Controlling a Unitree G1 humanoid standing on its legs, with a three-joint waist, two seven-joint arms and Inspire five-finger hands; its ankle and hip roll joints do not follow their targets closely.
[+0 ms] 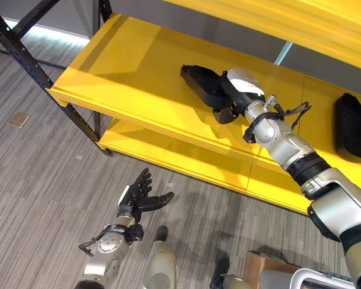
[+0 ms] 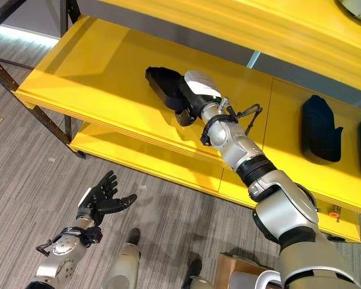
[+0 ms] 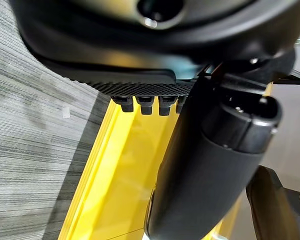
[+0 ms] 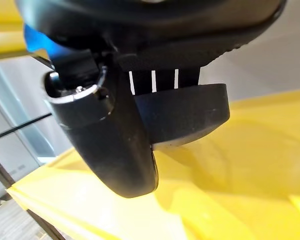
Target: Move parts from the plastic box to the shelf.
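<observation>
Here, right robot hand grasping black part on yellow shelf, left robot hand released, fingers spread.

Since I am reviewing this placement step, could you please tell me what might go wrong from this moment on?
1. The right robot hand grips the black part over the yellow shelf; I cannot tell whether the part touches the board, so an early release might drop or tip it.
2. The fingers wrap the part closely in the right wrist view; withdrawing before they open fully could drag it toward the front edge.
3. The left robot hand hangs open over the floor, too low to steady anything.
</observation>
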